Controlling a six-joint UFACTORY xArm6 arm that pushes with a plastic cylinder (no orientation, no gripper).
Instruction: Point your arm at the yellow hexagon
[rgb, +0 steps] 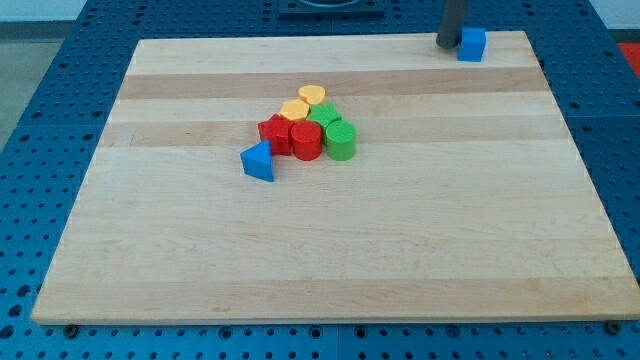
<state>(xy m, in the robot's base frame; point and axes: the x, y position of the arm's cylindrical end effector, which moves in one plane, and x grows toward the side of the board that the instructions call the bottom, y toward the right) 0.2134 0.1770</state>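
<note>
Wooden worktop (330, 250): pale planks, blocks clustered above centre.
Yellow hexagon (295, 109): at 12 o'clock of the red pieces (290, 135), touching a second yellow block (312, 94).
Green blocks (334, 132): at 3 o'clock of the red ones.
Blue triangle (258, 161): at 7 o'clock of the cluster.
My tip (446, 44): far at 2 o'clock, just beside a blue cube (472, 44).
Pincer: none fitted; state cannot be told.

A light wooden board (330, 250) of glued planks, with paler and darker bands running from 9 to 3 o'clock, fills most of the view. It rests on a blue perforated metal table (40, 120), whose regular hole grid shows at 9, 3 and 6 o'clock. Lighting is even and diffuse. At 12 o'clock a grey fixture (330, 8) is partly cut off.
</note>
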